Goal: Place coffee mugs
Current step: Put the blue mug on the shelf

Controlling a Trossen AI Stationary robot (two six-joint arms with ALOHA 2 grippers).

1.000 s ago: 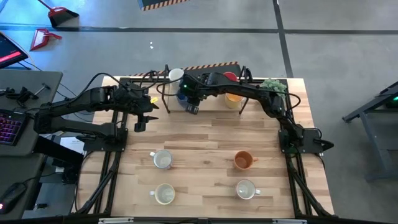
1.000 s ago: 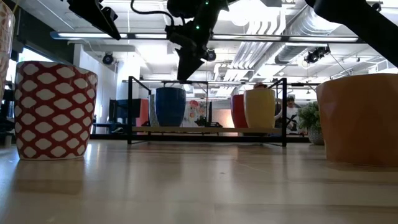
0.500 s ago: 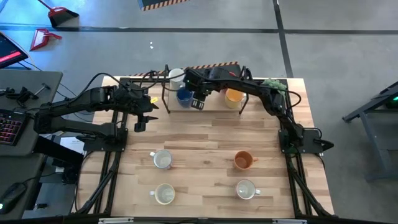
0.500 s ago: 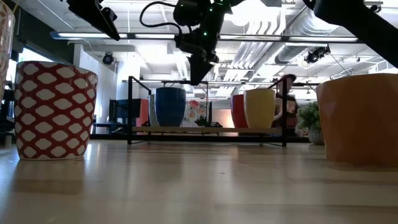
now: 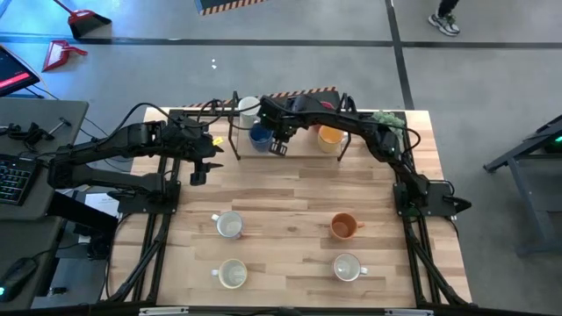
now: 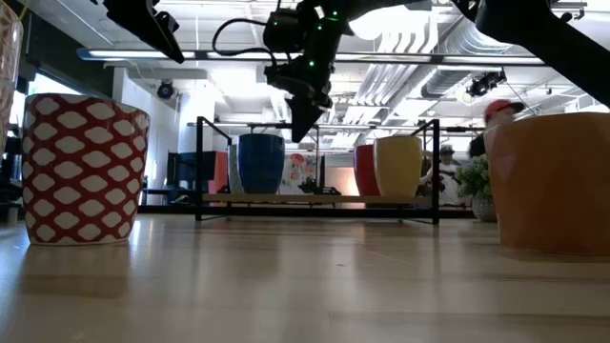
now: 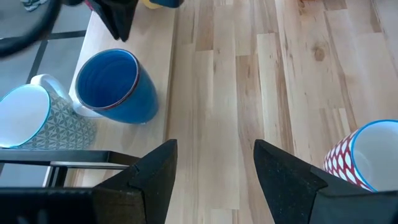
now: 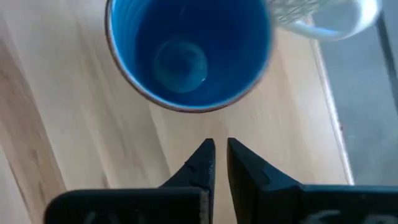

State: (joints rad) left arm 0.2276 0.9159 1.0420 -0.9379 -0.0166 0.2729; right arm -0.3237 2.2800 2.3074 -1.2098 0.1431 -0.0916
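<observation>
**Q:** At the table's far edge, which mugs do you have, and where do they stand?

**A:** On the low shelf (image 5: 290, 151) there you see the blue mug (image 5: 260, 136) upright, with a patterned white mug (image 5: 248, 106) just behind it; farther along stand the red mug (image 6: 365, 170) and the yellow mug (image 5: 329, 136). The right wrist view looks straight down into the blue mug (image 8: 188, 53), which is empty.

**Q:** What is your right pincer doing?

**A:** Your right pincer (image 5: 279, 146) hangs just beside the blue mug, above the shelf, apart from it. Its fingers (image 8: 202, 163) are drawn almost together, with a thin gap between them, and grip nothing.

**Q:** And your left pincer?

**A:** Your left pincer (image 5: 198, 174) waits over the table's left side, well apart from the shelf, fingers (image 7: 155, 175) half open and empty.

**Q:** What lies farther out?

**A:** Toward the near edge of the table (image 5: 290, 193) you have four more mugs: a red-and-white patterned mug (image 5: 229, 226), an orange mug (image 5: 343, 226), and two white mugs (image 5: 233, 275) in the front row. A small green plant (image 5: 385, 120) sits at the far right corner.
</observation>
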